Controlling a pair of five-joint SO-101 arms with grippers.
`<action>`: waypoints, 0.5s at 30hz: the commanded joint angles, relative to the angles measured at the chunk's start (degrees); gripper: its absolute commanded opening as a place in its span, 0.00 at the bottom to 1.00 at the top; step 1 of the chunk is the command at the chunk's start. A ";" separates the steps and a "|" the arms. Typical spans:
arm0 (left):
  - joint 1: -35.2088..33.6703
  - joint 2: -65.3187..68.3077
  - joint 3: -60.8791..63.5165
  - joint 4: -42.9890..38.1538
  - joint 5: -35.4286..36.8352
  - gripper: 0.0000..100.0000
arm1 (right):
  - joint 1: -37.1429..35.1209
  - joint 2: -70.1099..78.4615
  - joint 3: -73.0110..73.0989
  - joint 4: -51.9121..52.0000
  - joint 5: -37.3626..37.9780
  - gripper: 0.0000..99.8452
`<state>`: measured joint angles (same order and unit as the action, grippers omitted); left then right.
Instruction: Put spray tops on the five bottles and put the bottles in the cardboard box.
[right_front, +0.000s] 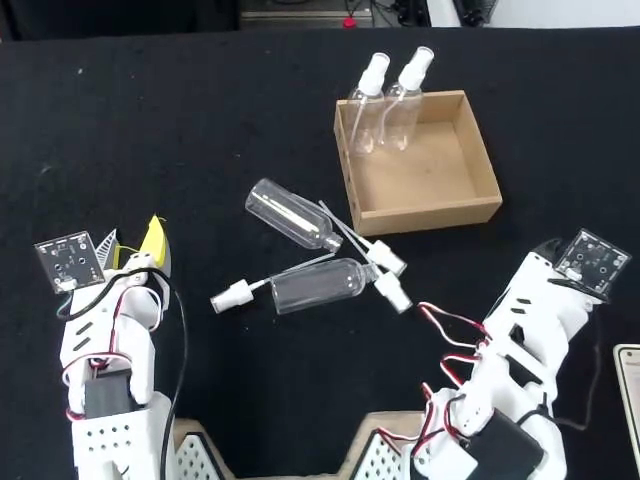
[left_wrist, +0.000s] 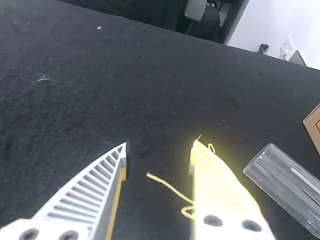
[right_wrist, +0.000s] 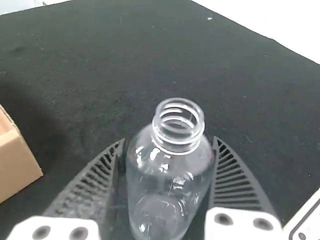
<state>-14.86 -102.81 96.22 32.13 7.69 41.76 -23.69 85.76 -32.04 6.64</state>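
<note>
At eight o'clock on the black table (right_front: 200, 120), left gripper (left_wrist: 157, 145): jaws spread, nothing between them, hanging over bare cloth. At its three o'clock, toward the table's centre, lying bottle (right_front: 320, 283): clear, on its side, a white spray top (right_front: 235, 297) at its nine-o'clock end; whether screwed home cannot be told. At eleven o'clock of that, open bottle (right_front: 293, 213): on its side, neck bare and pointing to five o'clock. By the three-o'clock end of the lying bottle, loose spray tops (right_front: 386, 258): two, dip tubes running toward ten o'clock. At one o'clock of centre, cardboard box (right_front: 430, 210): open, with capped bottles (right_front: 365, 120), two, in its eleven-o'clock corner. At four o'clock, right gripper (right_wrist: 169, 142): pinching held bottle (right_wrist: 172, 170) by the body, threaded neck bare. Step judged in hand: capping the third of five, two being boxed. Next move calls for the left gripper to take a loose top by its head, feed the thin tube into the held neck, then twist; lining up the tube looks the delicate part.
</note>
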 joint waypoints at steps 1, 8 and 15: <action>0.48 0.18 1.19 -0.97 -0.44 0.20 | 1.05 -0.92 -0.04 -0.88 -0.18 0.20; 0.48 0.18 1.19 -0.97 -0.44 0.20 | 1.93 -7.87 2.77 -3.16 0.26 0.20; 0.48 0.18 1.19 -0.97 -0.44 0.20 | 1.76 -16.92 8.40 -3.08 5.10 0.20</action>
<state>-14.86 -102.81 96.22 32.13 7.69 42.55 -36.44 93.67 -33.54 10.59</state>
